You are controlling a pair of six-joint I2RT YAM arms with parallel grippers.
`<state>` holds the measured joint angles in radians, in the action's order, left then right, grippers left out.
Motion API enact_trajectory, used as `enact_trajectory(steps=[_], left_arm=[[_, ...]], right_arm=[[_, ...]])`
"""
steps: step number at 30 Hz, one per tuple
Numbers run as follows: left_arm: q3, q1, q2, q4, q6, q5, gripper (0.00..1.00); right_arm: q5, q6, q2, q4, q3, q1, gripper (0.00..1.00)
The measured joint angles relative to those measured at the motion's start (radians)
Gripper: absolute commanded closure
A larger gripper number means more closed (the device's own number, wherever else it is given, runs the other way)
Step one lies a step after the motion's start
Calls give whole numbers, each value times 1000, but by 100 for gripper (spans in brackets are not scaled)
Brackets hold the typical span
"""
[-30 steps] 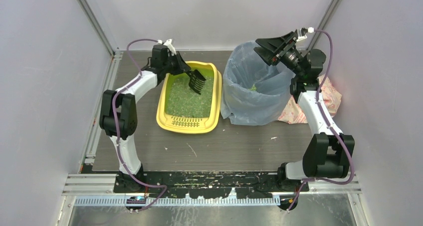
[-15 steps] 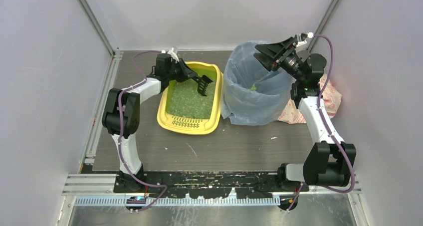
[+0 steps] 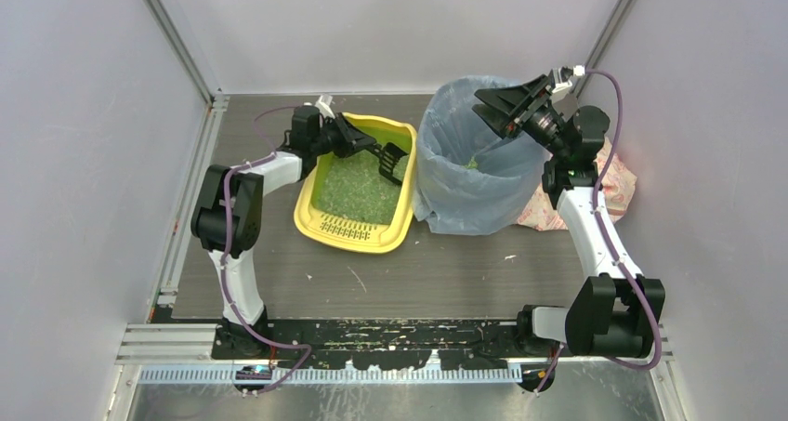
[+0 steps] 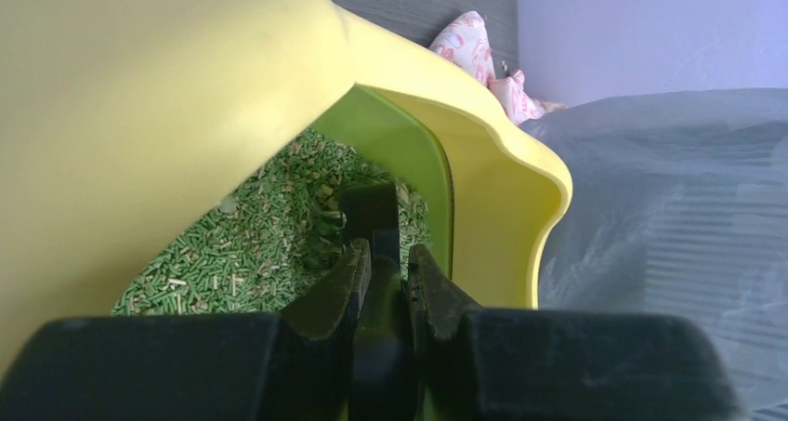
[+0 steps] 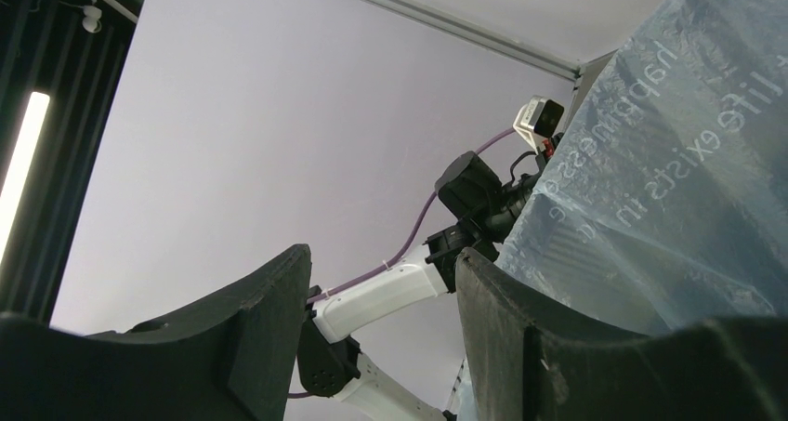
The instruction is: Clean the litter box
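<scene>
- The litter box (image 3: pixel 353 226) is sitting on the table (image 3: pixel 418 282) in front of the left arm. Its grated end is facing the bases and its right rim is lying just beside the bag-lined bin (image 3: pixel 465 193).
- The left gripper (image 4: pixel 383 254) is reaching low over the box's far end. Its jaws are nearly shut and are pinching the handle of the black scoop (image 3: pixel 395 164).
- The scoop head is sitting in the green litter (image 4: pixel 242 244) at the far right corner, close against the wall. How much it is carrying cannot be told.
- The right gripper (image 3: pixel 506 105) is hovering over the bin's far rim, spread wide and holding nothing.
- If the scoop is pushing against that wall, it is risking shoving the box into the bag.
- If the lift toward the bin is tipping the scoop, pellets are likely to fall in the gap between box and bin.
- If the open claw is dropping lower, it is risking catching the loose bag.
</scene>
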<state>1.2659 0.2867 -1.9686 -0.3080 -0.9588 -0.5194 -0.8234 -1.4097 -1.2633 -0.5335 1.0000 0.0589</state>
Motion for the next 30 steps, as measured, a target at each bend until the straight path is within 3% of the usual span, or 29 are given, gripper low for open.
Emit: enact_trajectory(steps=[16,23,30], left_arm=[[-43,-60,49,-22,6,-100,100],[-53,-156,162,75,68,-129,100],[-53,-161,198,126,98,-149,100]], right_arm=[[0,9,0,22,0,0,36],[-1,9,0,22,0,0,36],[-3,8,-10,14,0,0,36]])
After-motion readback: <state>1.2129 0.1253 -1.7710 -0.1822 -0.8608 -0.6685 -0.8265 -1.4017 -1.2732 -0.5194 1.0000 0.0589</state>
